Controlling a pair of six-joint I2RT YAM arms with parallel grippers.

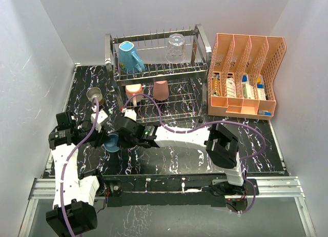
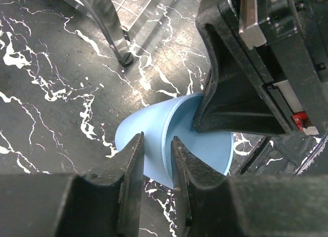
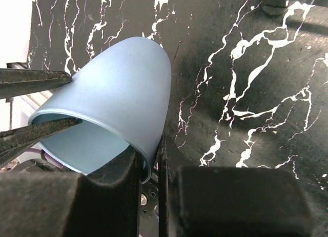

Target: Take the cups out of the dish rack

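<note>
The light blue tumbler [image 1: 111, 142] hangs tilted just above the black marble table, between both grippers. My right gripper [image 3: 148, 160] is shut on its rim, one finger inside and one outside. My left gripper [image 2: 156, 152] straddles the opposite side of the rim of the tumbler [image 2: 154, 129] and is closing on its wall; its fingers [image 3: 36, 77] show in the right wrist view. The dish rack [image 1: 202, 39] holds the teal mug [image 1: 130, 56] and clear glass [image 1: 176, 47] on top, with the pink mug [image 1: 133, 91] and salmon tumbler [image 1: 161, 89] below. The tan cup [image 1: 94, 95] stands on the table at the left.
An orange perforated file organiser [image 1: 246, 75] with small items stands at the back right. A rack leg [image 2: 115, 39] is close beyond the tumbler. White walls close in the left, back and right sides.
</note>
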